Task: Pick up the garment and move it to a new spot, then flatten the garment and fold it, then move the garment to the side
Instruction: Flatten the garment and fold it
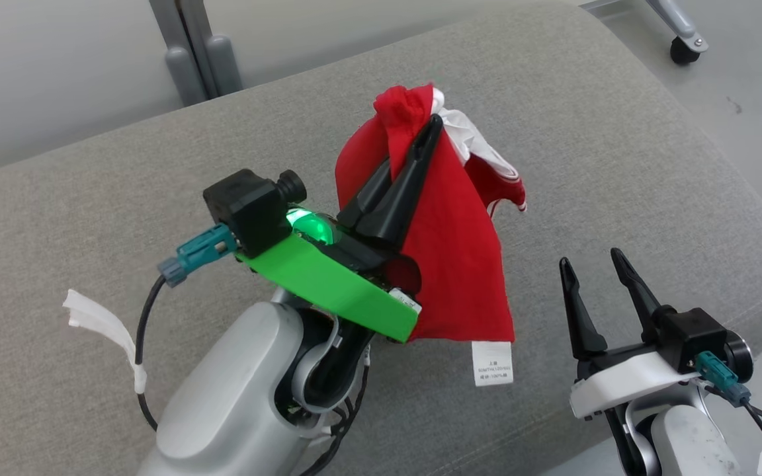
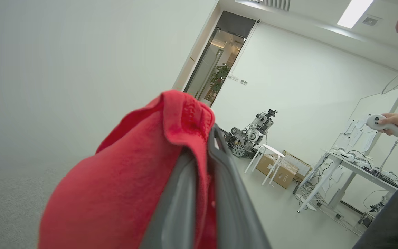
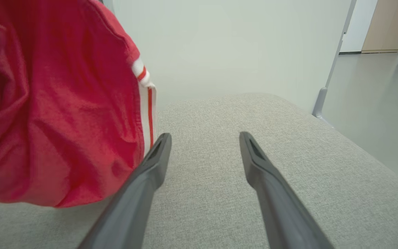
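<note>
The garment (image 1: 454,225) is red with white trim and a white label hanging at its lower edge. It hangs in the air above the grey cushioned surface (image 1: 586,132), bunched at the top. My left gripper (image 1: 424,135) is shut on its top fold, and red cloth drapes over the fingers (image 2: 185,186) in the left wrist view, where the garment (image 2: 133,180) covers the lower left. My right gripper (image 1: 591,263) stands open at the lower right, nothing between its fingers. Seen from the right wrist, the garment (image 3: 54,114) hangs just left of the right gripper (image 3: 204,138).
The grey surface curves down to the floor at its right and near edges. A grey post (image 1: 189,46) rises behind it and a caster wheel (image 1: 684,49) stands at the far right. In the left wrist view a person's hand holds a controller (image 2: 384,125) beside a desk (image 2: 354,166).
</note>
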